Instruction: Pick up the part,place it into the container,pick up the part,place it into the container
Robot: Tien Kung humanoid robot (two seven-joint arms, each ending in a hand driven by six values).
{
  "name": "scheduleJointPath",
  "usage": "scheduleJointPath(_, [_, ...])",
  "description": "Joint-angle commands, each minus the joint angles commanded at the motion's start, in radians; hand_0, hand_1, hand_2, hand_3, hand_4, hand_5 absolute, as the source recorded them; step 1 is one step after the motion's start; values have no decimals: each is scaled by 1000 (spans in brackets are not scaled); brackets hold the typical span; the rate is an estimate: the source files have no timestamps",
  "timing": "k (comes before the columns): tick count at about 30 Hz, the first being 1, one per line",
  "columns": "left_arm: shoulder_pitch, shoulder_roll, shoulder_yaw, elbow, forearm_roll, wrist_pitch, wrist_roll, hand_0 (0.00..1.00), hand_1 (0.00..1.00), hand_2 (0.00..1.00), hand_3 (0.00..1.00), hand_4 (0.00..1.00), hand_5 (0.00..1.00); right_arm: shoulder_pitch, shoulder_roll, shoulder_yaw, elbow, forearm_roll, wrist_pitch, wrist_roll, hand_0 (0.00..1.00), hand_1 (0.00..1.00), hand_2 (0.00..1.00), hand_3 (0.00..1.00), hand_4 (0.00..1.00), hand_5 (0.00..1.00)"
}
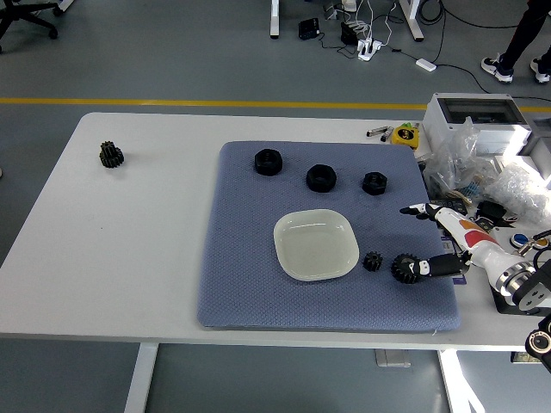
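White counter (pixel 129 258) carries a blue-grey mat (pixel 250 258). At mat centre sits a pale square dish (pixel 316 244), serving as the container, with nothing in it. Three black hex nuts lie in a row along the far part of the mat: left nut (pixel 269 162), middle nut (pixel 321 178), right nut (pixel 374 182). A small black gear (pixel 372 261) lies just right of the dish. The right hand (pixel 452 241) enters from the right edge, fingers (pixel 430 268) spread; the lower ones touch a larger black gear (pixel 403 268), though a firm grip cannot be confirmed. A further gear (pixel 110 155) stands on the bare counter, far left.
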Motion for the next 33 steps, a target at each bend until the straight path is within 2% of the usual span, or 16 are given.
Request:
scheduleJointPath(1, [0, 0, 0, 0, 1, 0, 0, 719, 713, 753, 611, 677, 577, 3, -2, -7, 2, -26, 7, -2, 778, 747, 768, 745, 998, 141])
scheduleJointPath(7, [1, 0, -2, 0, 4, 0, 1, 719, 713, 753, 611, 677, 577, 36, -16, -54, 3, -250, 47, -15, 778, 747, 768, 745, 998, 141])
scheduleJointPath(9, [2, -1, -4, 0, 5, 0, 2, 719, 714, 753, 610, 677, 578, 49, -20, -68, -1, -275, 52, -20, 763, 735, 756, 734, 998, 141])
scheduleJointPath(22, [9, 0, -13, 0, 19, -2, 6, 719, 715, 754, 611, 676, 578, 117, -27, -146, -34, -217, 79, -36, 705, 706, 729, 746, 998, 152])
scheduleJointPath(25, [10, 0, -15, 0, 25, -3, 7, 719, 715, 754, 611, 676, 578, 130, -25, -163, -47, -189, 76, -34, 705, 706, 729, 746, 998, 152])
scheduleJointPath(26, [10, 0, -16, -1, 26, -3, 8, 719, 715, 754, 610, 676, 577, 135, -23, -168, -54, -182, 74, -34, 654, 688, 723, 747, 998, 160])
scheduleJointPath(31, [11, 0, -18, -1, 30, -4, 9, 719, 715, 754, 610, 676, 577, 158, -20, -187, -85, -156, 66, -39, 654, 688, 723, 747, 998, 160])
scheduleJointPath(32, [10, 0, -17, -1, 29, -4, 8, 719, 714, 754, 610, 677, 577, 161, -21, -189, -88, -153, 66, -41, 612, 662, 700, 632, 883, 150])
scheduleJointPath(33, [9, 0, -16, -1, 27, -4, 8, 719, 714, 754, 610, 677, 577, 164, -21, -190, -91, -151, 65, -43, 612, 662, 700, 632, 883, 150])
